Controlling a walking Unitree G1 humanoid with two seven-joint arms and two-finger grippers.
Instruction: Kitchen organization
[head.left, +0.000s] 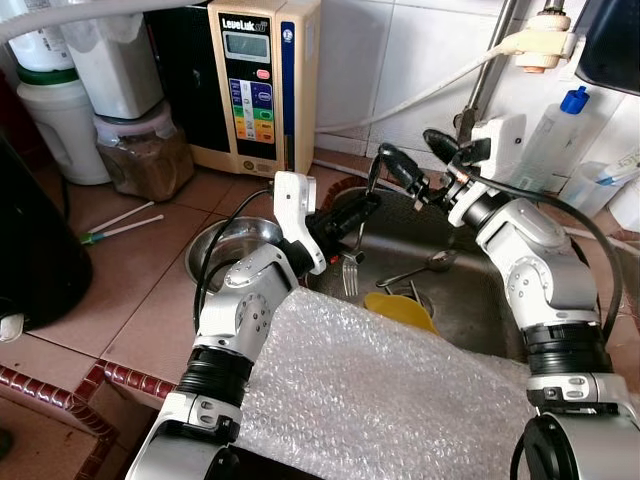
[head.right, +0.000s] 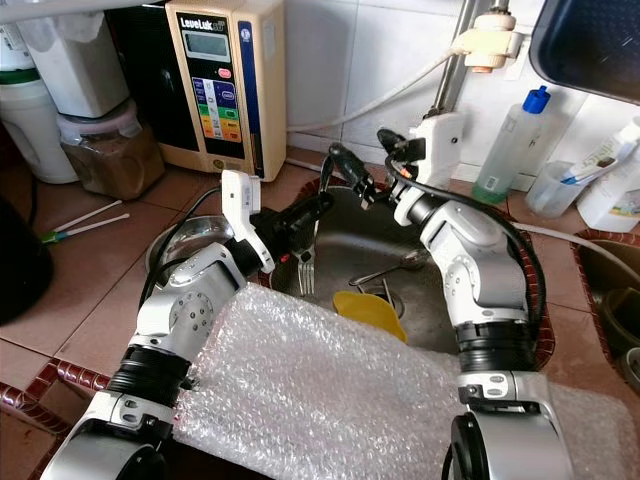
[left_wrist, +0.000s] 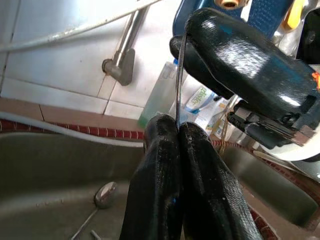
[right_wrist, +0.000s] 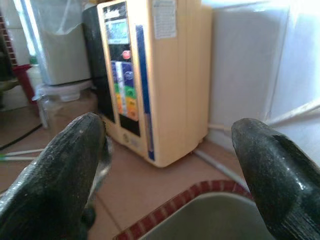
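Note:
My left gripper (head.left: 360, 208) is shut on a metal fork (head.left: 350, 276), which hangs tines down over the steel sink (head.left: 480, 300). In the left wrist view the thin fork handle (left_wrist: 180, 80) rises from between the closed fingers (left_wrist: 160, 165) up to the underside of a right finger. My right gripper (head.left: 418, 155) stands open just above and to the right of the left one, at the top end of the fork handle. The right wrist view shows its two fingers (right_wrist: 60, 175) wide apart, with a sliver of metal beside one of them.
In the sink lie a spoon (head.left: 440, 262), other cutlery and a yellow dish (head.left: 402, 310). Bubble wrap (head.left: 370, 400) covers the near counter. A steel bowl (head.left: 225, 245) sits left of the sink. At the back stand a beige water machine (head.left: 258, 85), a jar (head.left: 145, 155) and a blue-capped bottle (head.left: 555, 135).

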